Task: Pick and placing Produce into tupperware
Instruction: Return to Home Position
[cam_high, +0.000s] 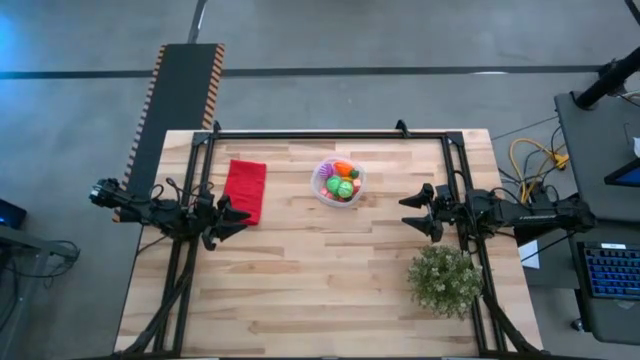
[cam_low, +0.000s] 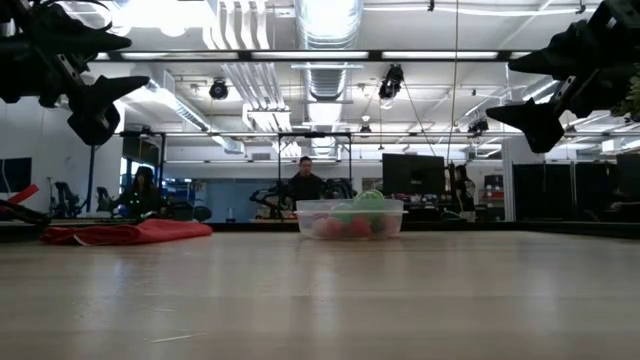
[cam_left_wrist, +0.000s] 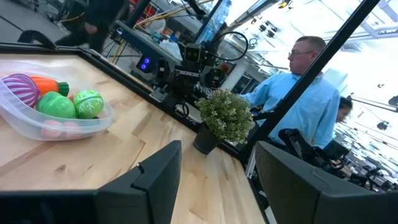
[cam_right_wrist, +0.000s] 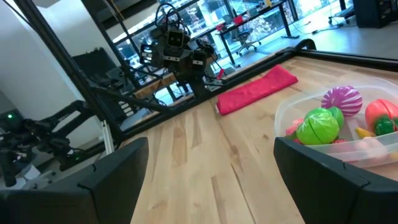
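The round clear tupperware (cam_high: 338, 183) stands on the table's far middle and also shows in the low view (cam_low: 350, 218), the left wrist view (cam_left_wrist: 56, 115) and the right wrist view (cam_right_wrist: 339, 134). Inside it lie the produce pieces: an orange carrot (cam_left_wrist: 46, 84), green balls (cam_left_wrist: 57, 106), a purple ball (cam_right_wrist: 341, 99) and small pink and red pieces (cam_low: 340, 228). My left gripper (cam_high: 238, 217) hangs open above the table's left side, beside the red cloth. My right gripper (cam_high: 412, 213) hangs open above the right side. Both are raised well off the table.
A red folded cloth (cam_high: 245, 190) lies left of the tupperware. A bushy potted plant (cam_high: 444, 280) stands near the table's right near corner. A black frame (cam_high: 330, 133) runs along the far edge. People (cam_left_wrist: 298, 93) stand beyond the table.
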